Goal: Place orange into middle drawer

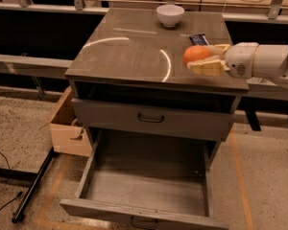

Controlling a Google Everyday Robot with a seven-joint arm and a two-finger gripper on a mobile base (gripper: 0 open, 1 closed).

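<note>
The orange point(196, 54) is a round bright fruit held just above the right side of the grey cabinet top point(134, 51). My gripper point(206, 58) reaches in from the right and is shut on the orange, one tan finger point(207, 67) in front of it and one behind. The middle drawer point(146, 183) is the lowest one; it is pulled wide open below and its grey tray is empty. The drawer above it point(151, 120), with a black handle, is closed.
A white bowl point(170, 15) stands at the back of the cabinet top. A dark snack packet point(198, 39) lies behind the orange. A cardboard box point(67, 126) sits on the floor left of the cabinet, with a black pole point(33, 186) beside it.
</note>
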